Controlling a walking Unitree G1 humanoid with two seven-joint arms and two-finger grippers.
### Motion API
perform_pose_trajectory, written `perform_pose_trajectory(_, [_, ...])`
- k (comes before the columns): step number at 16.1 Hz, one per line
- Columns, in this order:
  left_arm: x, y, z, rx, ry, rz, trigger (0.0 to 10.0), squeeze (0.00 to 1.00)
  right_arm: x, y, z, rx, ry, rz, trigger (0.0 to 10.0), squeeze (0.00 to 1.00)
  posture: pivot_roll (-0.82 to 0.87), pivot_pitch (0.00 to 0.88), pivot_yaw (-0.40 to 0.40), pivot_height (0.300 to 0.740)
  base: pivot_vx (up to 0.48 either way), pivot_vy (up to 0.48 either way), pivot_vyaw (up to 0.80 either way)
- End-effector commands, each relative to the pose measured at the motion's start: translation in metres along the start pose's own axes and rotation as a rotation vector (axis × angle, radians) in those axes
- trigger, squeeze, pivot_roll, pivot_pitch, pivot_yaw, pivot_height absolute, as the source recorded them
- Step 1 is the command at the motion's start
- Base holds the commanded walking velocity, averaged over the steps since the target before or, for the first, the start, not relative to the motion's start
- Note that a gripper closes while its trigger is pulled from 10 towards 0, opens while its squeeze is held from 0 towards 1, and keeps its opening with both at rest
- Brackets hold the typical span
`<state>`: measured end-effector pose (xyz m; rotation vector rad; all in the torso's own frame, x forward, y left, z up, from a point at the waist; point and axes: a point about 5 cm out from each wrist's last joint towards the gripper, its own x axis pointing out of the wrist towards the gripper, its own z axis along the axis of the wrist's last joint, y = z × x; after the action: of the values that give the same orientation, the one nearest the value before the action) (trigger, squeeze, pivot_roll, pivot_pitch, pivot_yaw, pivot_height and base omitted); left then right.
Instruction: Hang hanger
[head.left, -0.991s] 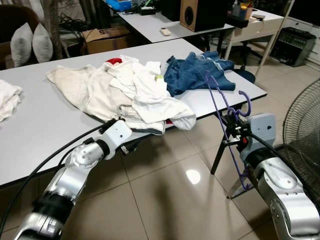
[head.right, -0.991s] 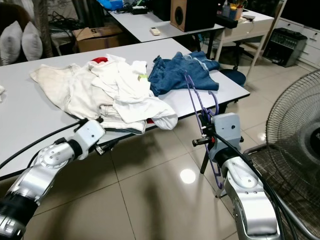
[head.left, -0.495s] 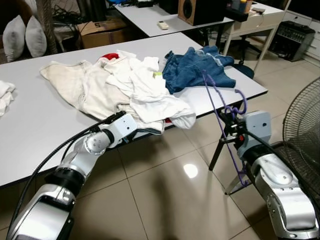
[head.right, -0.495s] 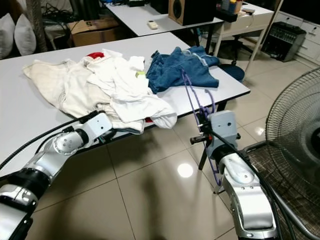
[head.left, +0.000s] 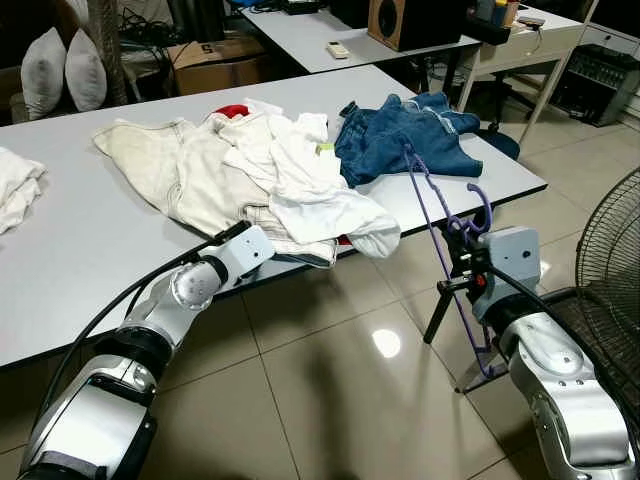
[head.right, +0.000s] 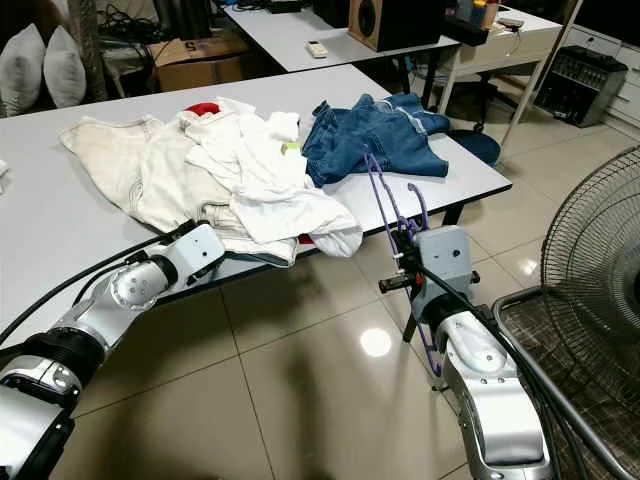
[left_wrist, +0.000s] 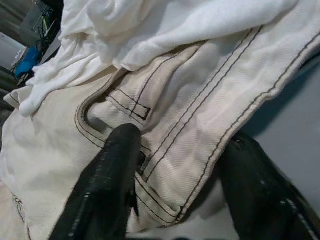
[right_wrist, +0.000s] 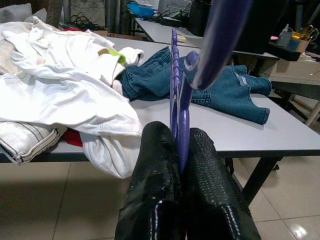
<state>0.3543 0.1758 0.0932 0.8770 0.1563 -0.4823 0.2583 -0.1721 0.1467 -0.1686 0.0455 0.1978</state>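
The right gripper (right_wrist: 182, 150) has its fingers pinched tight on the purple hanger (head.left: 440, 215), held upright off the table's (head.left: 60, 260) near right corner. The left gripper (left_wrist: 175, 175) is spread wide around the hem of the cream trousers (left_wrist: 165, 115) (stitched seams) at the table edge.

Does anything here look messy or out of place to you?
Yes: the clothes lie in a loose heap. The white shirt and cream jeans droop over the table edge, where the left hand straddles the jeans' hem. The right hand grips a purple hanger.
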Motion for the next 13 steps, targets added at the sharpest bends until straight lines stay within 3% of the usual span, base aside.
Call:
perform_pose_trajectory(1, [0.002,0.005,0.004,0.011,-0.012,0.019,0.0,0.0,0.001,0.001,0.007,-0.007,-0.035,0.001,10.0,0.0,-0.24,0.0,0.021,0.74,0.0,0.0,0.0])
perform_pose_trajectory(6, [0.002,0.005,0.002,-0.045,-0.022,0.019,0.0,0.0,0.003,0.0,0.008,-0.013,-0.04,0.005,10.0,0.0,-0.24,0.0,0.019,0.74,0.0,0.0,0.0])
perform_pose_trajectory(13, [0.0,0.017,0.0,-0.075,-0.018,0.067,0.0,0.0,0.004,-0.002,0.007,-0.016,-0.047,0.002,10.0,0.0,-0.24,0.0,0.026,0.74,0.0,0.0,0.0])
